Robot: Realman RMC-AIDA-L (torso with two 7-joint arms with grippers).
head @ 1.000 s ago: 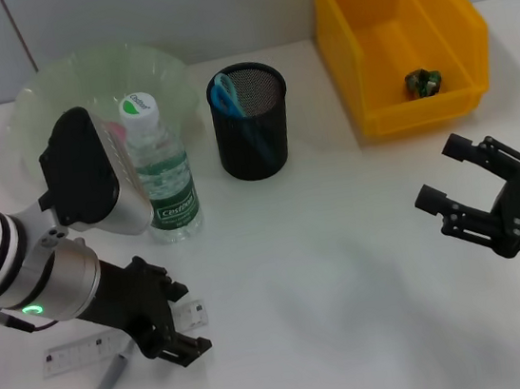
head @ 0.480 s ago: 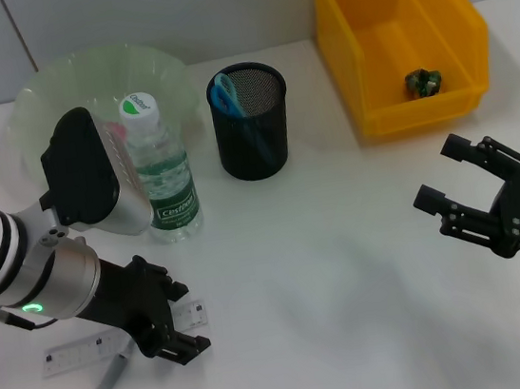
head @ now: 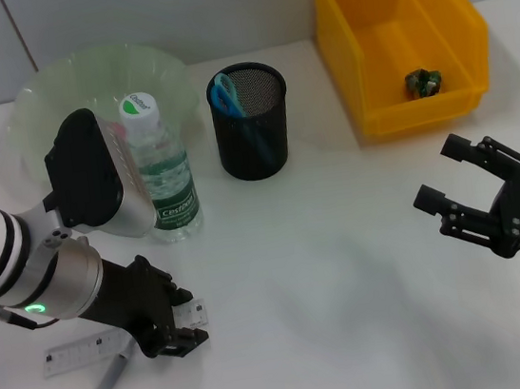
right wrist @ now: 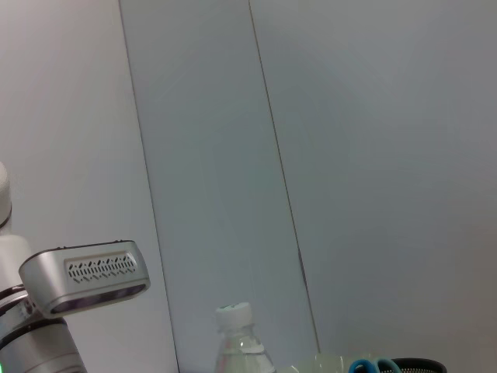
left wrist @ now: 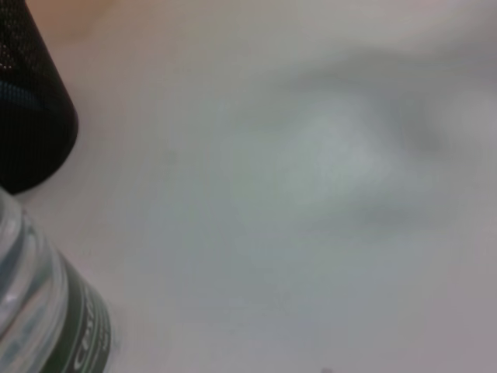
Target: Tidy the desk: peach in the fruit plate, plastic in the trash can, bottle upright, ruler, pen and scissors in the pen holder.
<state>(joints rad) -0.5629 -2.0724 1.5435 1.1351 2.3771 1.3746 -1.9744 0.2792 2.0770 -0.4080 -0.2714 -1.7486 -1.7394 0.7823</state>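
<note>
Over the ruler and pen, the left gripper hangs low, finger state unclear. Behind it stands the bottle beside the pen holder. Right gripper hovers spread, grasping nothing.

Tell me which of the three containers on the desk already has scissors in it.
The black mesh pen holder: blue scissor handles stick out of its top. The yellow bin holds only a crumpled scrap, and no scissors show in the pale green plate.
</note>
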